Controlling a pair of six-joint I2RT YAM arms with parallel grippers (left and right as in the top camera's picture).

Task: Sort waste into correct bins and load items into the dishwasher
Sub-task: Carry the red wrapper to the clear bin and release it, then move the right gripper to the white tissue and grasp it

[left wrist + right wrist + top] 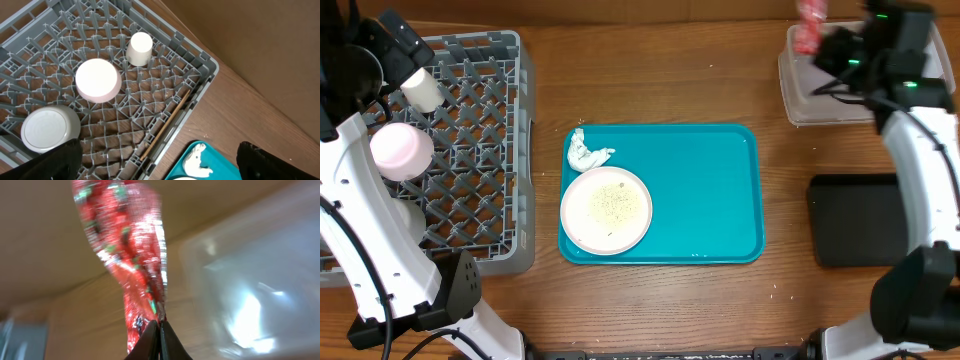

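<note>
Wrapper [130, 260], red shiny foil, is pinched by one end in the right tool [160, 330], clenched on it at the edge of the clear bin [820, 108], presumably to drop in as waste; its print is too blurred to read; left tool [160, 167] hovers released and empty over the rack [200, 55], where cups [97, 80] sit upturned; plate [606, 210] and crumpled tissue [586, 153] lie on the teal tray [710, 190].

Red wrapper [125, 255] (green flecks), teal tray [710, 190]

Bright, even light, soft shadows; the right wrist view is blurred, with glare on the wrapper [131, 255].
</note>
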